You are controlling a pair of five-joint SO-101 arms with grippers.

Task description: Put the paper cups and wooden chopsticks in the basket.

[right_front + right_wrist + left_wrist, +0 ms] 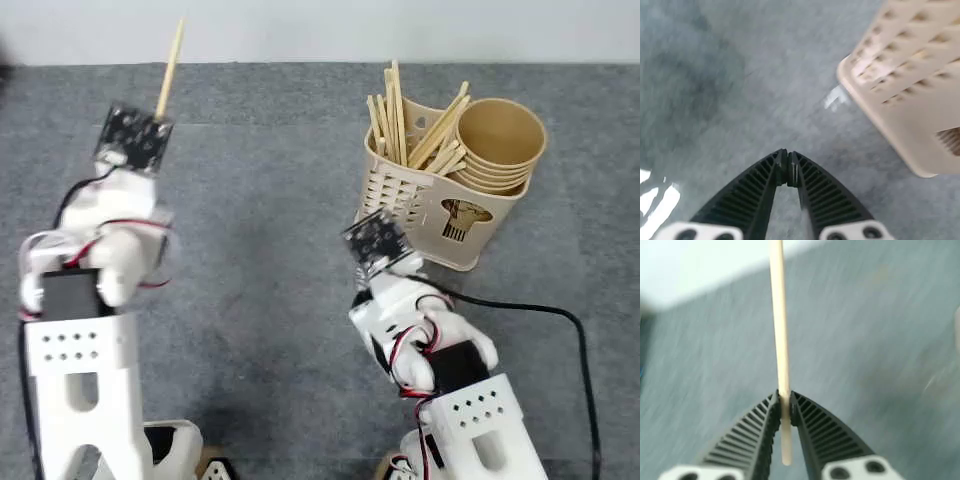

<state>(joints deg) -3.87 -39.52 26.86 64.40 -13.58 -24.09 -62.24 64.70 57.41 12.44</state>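
Seen from above, with the middle of the grey table surface (270, 250) as the dial's hub, the left arm (95, 270) stands at about 9 o'clock and the right arm (430, 350) at about 5 o'clock, while the basket (440, 215) sits at about 2 o'clock. The left gripper (785, 407) is pinching a single wooden chopstick (780, 325) close to one end, its ribbed black jaws pressed against the stick from both sides with a short stub showing behind them. In the high view the long free part of that stick runs out past the wrist toward 12 o'clock, leaning slightly to 1, and ends over the pale strip at the table's far edge, well apart from the basket. The right gripper (788, 170) has its jaws pressed together with nothing between them, just above the grey surface, near the perforated beige wall of the basket at its 7 o'clock corner. Inside the basket, a bundle of chopsticks (400, 120) stands tilted in the compartment on the 9 o'clock side, and a nested stack of paper cups (500, 140) fills the 3 o'clock side, mouth up. A black cable (540, 310) loops from the right arm toward 4 o'clock
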